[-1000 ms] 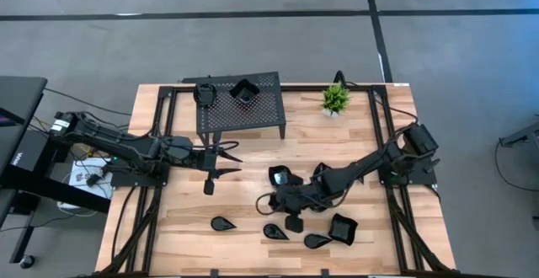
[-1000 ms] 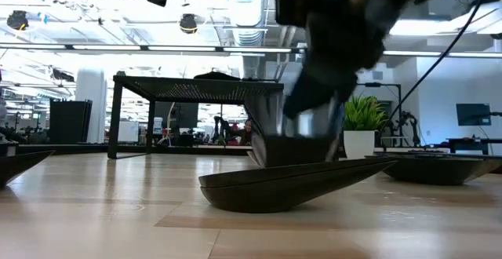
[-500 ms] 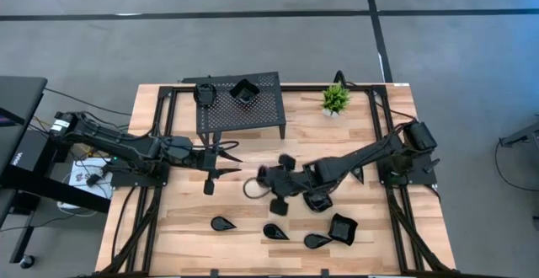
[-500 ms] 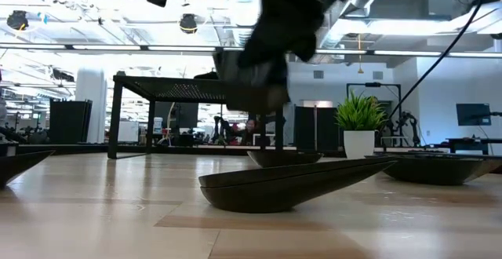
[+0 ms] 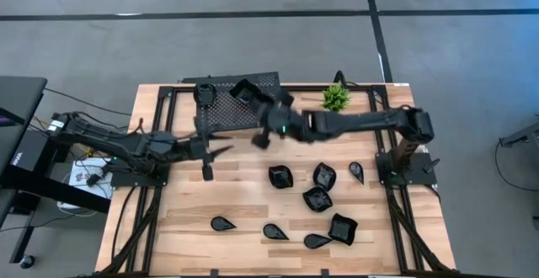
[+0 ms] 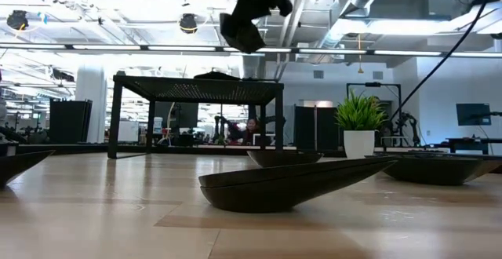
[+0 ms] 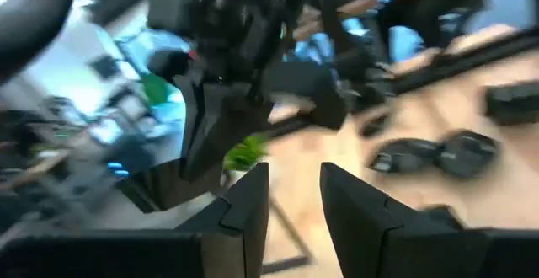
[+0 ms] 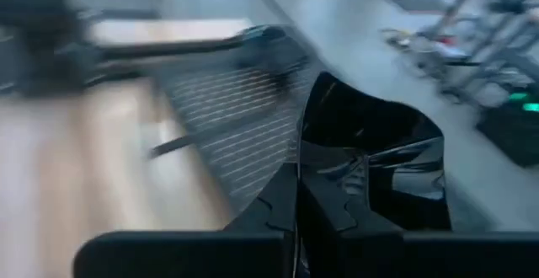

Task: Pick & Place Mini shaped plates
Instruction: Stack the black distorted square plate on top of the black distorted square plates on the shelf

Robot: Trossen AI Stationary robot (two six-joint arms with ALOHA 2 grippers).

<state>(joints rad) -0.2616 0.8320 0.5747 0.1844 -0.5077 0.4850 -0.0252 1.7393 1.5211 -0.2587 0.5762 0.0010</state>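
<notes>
My right gripper (image 5: 266, 130) reaches across the table to the black perforated stand's (image 5: 240, 114) near right corner, shut on a small glossy black square plate (image 8: 370, 164). In the low view the gripper (image 6: 255, 0) and plate (image 6: 239, 31) hang above the stand top (image 6: 196, 80). Two plates (image 5: 205, 93) (image 5: 244, 91) sit on the stand. Several more lie on the wood: a cluster (image 5: 317, 199) at centre right and teardrop ones (image 5: 223, 223) near the front edge. My left gripper (image 5: 221, 152) hovers open near the stand's front, touching nothing. My right gripper pinches the square plate by its rim (image 8: 313, 173) between the two fingers (image 8: 282, 206). The plate is lifted clear of table and stand, tilted, with its glossy hollow (image 8: 379, 143) beside the fingers. How far back it reaches between them does not show.
A small green potted plant (image 5: 335, 98) stands at the far right of the table, right of the stand. Bare wood lies between the left gripper and the plate cluster (image 5: 244, 194). A teardrop plate (image 6: 290, 184) sits close to the low camera.
My right gripper has risen from the plate cluster at centre right, carrying the square plate clear of the table. It has swung up and toward the far left, reaching the stand's near right corner. The other plates stay on the wood.
</notes>
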